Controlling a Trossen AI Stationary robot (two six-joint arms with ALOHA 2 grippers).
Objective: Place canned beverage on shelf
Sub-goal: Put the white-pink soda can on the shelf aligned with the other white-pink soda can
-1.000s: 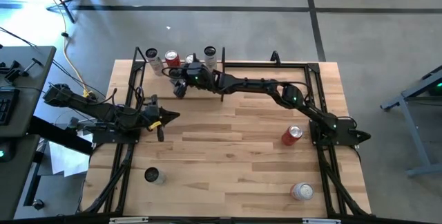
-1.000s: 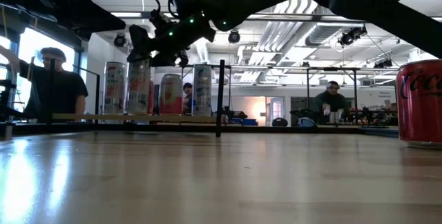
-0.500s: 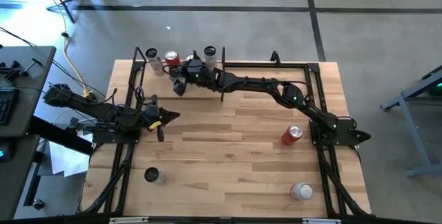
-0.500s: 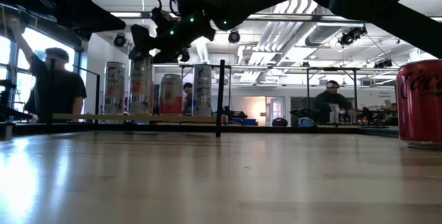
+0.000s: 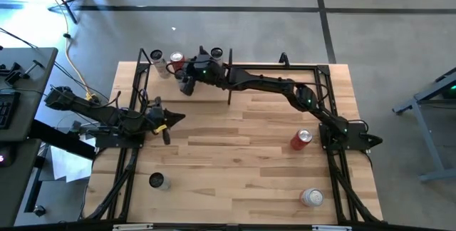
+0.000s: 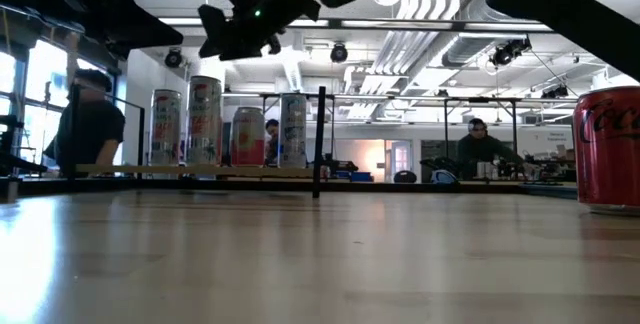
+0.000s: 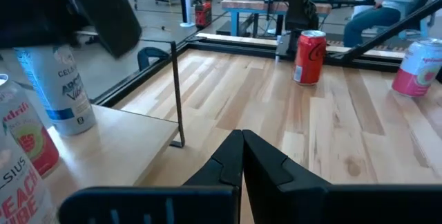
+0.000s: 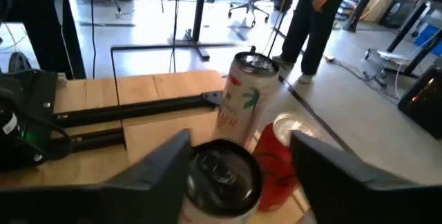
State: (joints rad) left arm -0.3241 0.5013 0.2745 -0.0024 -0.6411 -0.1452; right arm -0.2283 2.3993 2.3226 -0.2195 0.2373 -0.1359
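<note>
The shelf [image 5: 211, 91], a light-wood board with black uprights, stands at the table's far left. Several cans stand upright on their bases on it [image 6: 204, 121]. In the low view my right gripper [image 6: 222, 34] hangs clear above the tall can. In the right wrist view its open fingers [image 8: 242, 165] stand on either side of that can's black top [image 8: 222, 175], with a white can [image 8: 243, 103] and a red can [image 8: 280, 156] beyond. My left gripper [image 5: 168, 121] waits shut at the table's left, seen also in its wrist view [image 7: 242, 156].
A red can [image 5: 301, 139] stands at the table's right, a pale can [image 5: 311, 197] at the near right and another can [image 5: 157, 181] at the near left. Black frame rails [image 5: 322, 81] run along the table's edges. People show in the room beyond [image 6: 85, 124].
My right gripper has gone up from the tall can's top and now hangs clear above it. The can stays upright on the shelf.
</note>
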